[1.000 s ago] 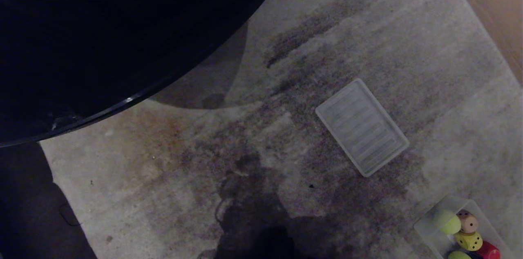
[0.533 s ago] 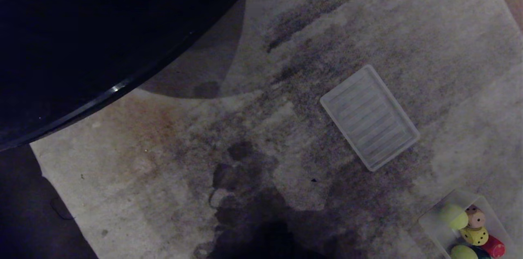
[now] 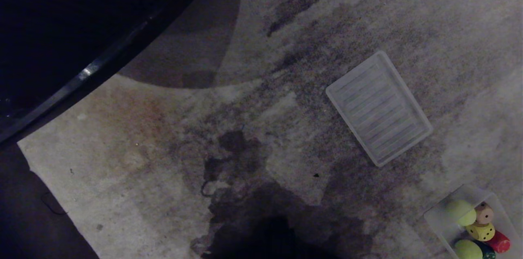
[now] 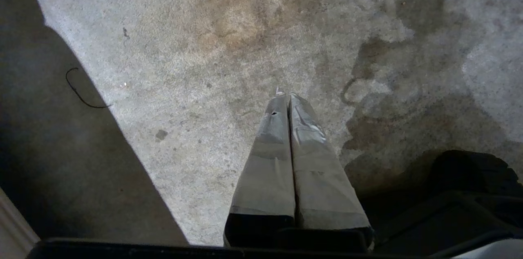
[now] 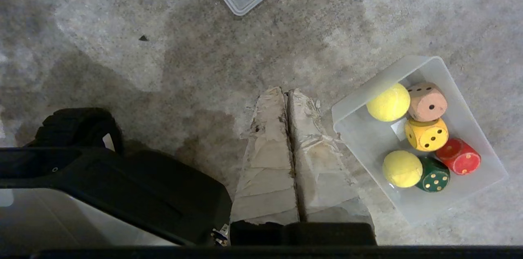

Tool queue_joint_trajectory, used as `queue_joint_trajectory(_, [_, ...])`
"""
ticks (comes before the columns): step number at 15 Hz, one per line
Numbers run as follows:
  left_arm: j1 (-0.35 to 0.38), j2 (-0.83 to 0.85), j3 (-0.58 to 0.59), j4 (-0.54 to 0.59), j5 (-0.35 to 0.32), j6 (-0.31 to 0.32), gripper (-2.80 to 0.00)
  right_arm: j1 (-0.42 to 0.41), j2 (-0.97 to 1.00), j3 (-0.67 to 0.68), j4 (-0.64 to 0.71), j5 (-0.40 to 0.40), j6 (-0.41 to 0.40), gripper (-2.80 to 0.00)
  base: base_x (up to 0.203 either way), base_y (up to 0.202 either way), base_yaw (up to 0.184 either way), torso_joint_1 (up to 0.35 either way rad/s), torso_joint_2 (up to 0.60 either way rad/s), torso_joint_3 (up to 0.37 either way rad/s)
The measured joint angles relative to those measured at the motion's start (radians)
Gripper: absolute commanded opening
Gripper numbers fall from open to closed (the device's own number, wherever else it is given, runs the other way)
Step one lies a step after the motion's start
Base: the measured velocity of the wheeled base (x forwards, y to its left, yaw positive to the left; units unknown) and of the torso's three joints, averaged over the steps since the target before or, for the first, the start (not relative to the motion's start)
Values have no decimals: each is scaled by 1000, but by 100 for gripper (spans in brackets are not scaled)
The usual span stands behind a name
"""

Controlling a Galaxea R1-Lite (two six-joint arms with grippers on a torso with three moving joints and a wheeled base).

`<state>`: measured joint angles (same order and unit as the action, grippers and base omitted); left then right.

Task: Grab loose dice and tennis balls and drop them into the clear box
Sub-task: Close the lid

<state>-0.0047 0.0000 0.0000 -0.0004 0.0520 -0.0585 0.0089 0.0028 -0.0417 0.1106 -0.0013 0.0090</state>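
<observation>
The clear box [image 5: 416,193] is seen on a stained grey carpet [image 3: 286,87], at the lower right corner of the head view. Inside it two tennis balls [image 5: 388,102] are held, one near the far end and the other [image 5: 402,168] nearer the close end. The dice are gathered along the box's right side: a beige die [image 5: 427,101] is pressed against the first ball, a yellow die [image 5: 426,134] lies just below it, a red die [image 5: 457,156] is tipped beside that, and a dark green die [image 5: 434,174] is tucked against the second ball. No loose die or ball is visible on the carpet in any view.

A flat ribbed clear lid [image 3: 378,108] is laid on the carpet well apart from the box, set at an angle, with only bare stained carpet between the two. A small dark speck [image 3: 316,175] is found on the carpet near the lid. A large black curved edge [image 3: 81,75] fills the upper left of the head view.

The right gripper [image 5: 287,92] is held above the carpet just beside the box's near wall, its taped fingers pressed together and nothing gripped. The left gripper [image 4: 288,96] is held over bare stained carpet, its fingers likewise closed on nothing. A thin dark curl of wire [image 4: 79,91] lies on the dark floor beside the carpet's edge.
</observation>
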Motion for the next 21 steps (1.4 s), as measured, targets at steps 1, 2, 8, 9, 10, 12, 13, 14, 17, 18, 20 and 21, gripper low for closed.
queue_joint_trajectory(1, [0,0,0,0,3,-9,-280,0,0,-3,4,-3,0,-280,0,0,0,3,-6,-26])
queue_joint_trajectory(2, [0,0,0,-1,4,-14,-280,-1,2,-12,15,-4,1,-280,0,0,0,0,0,0])
queue_joint_trajectory(8, [0,0,0,-1,5,-17,-280,-19,317,-219,40,-16,75,-280,0,0,0,0,0,0])
queue_joint_trajectory(9, [0,0,0,0,5,-17,-280,-24,415,-242,11,-18,99,-280,0,0,0,0,0,0])
queue_joint_trajectory(10, [0,0,0,-1,5,-18,-280,-28,520,-259,-35,-25,122,-280,0,0,0,0,0,0])
queue_joint_trajectory(12, [0,0,0,-1,5,-17,-280,-33,742,-281,-163,-54,166,-280,0,0,0,0,0,0])
queue_joint_trajectory(13, [0,0,0,-1,5,-17,-280,-35,853,-290,-235,-65,198,-280,0,0,0,0,0,0])
queue_joint_trajectory(14, [0,0,0,-1,6,-17,-280,-37,960,-300,-305,-78,232,-280,0,0,0,0,0,0])
queue_joint_trajectory(17, [0,0,0,-1,5,-17,-280,-29,1251,-328,-530,-104,346,-280,0,0,0,0,0,0])
queue_joint_trajectory(18, [0,0,0,-1,5,-17,-280,-19,1328,-334,-609,-108,378,-280,0,0,0,0,0,0])
queue_joint_trajectory(20, [0,0,0,-1,6,-17,-280,-3,1459,-342,-758,-113,432,0,0,0,0,0,0,0])
queue_joint_trajectory(21, [0,0,0,-1,5,-17,-280,2,1517,-347,-826,-111,457,0,0,0,0,0,0,0])
